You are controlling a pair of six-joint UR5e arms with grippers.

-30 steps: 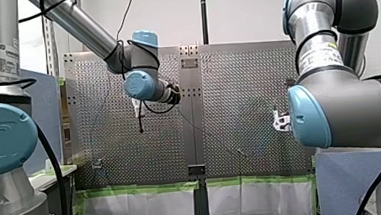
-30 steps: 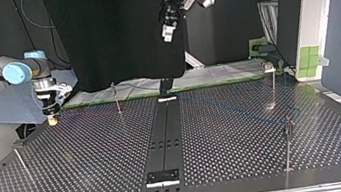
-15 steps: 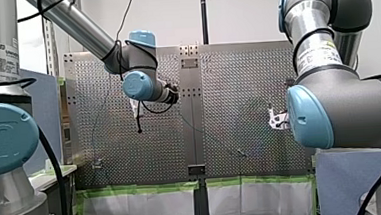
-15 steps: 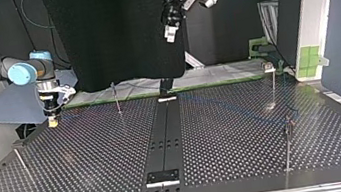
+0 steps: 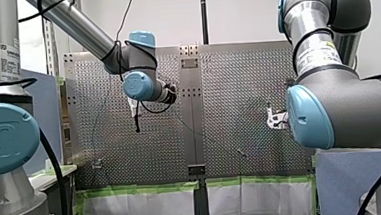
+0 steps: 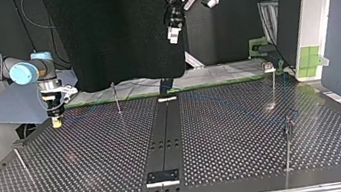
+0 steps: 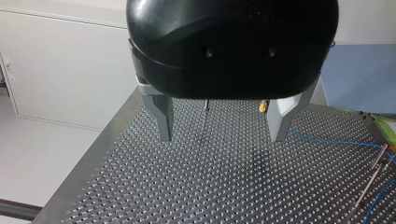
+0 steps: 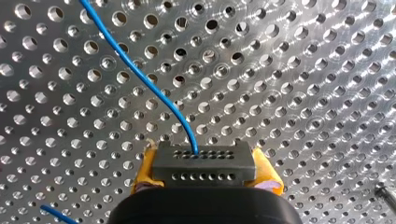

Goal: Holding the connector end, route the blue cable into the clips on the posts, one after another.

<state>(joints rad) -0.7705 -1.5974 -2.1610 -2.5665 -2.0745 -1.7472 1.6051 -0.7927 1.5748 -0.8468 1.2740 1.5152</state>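
While the white label [image 5: 317, 55] on the right arm [image 5: 343, 103] is too small to read, the right tool [image 8: 206, 173] clamps a dark grey connector [image 8: 204, 161], two rows of pin holes, between yellow pads [image 8: 145, 168]. Thin blue cable [image 8: 140, 77] leaves the upper row and runs off across the perforated bench [image 8: 303, 93] close below. Left tool [image 7: 221, 135] hangs above the bench, metal fingers [image 7: 164, 116] spread, nothing between; thin posts [image 6: 116, 97] stand well apart on it.

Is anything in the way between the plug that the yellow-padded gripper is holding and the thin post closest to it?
Nothing visible. My right gripper holds the connector low over the table. In the top view only bare perforated surface lies between it and the post beside it. My left gripper hangs high, well clear.
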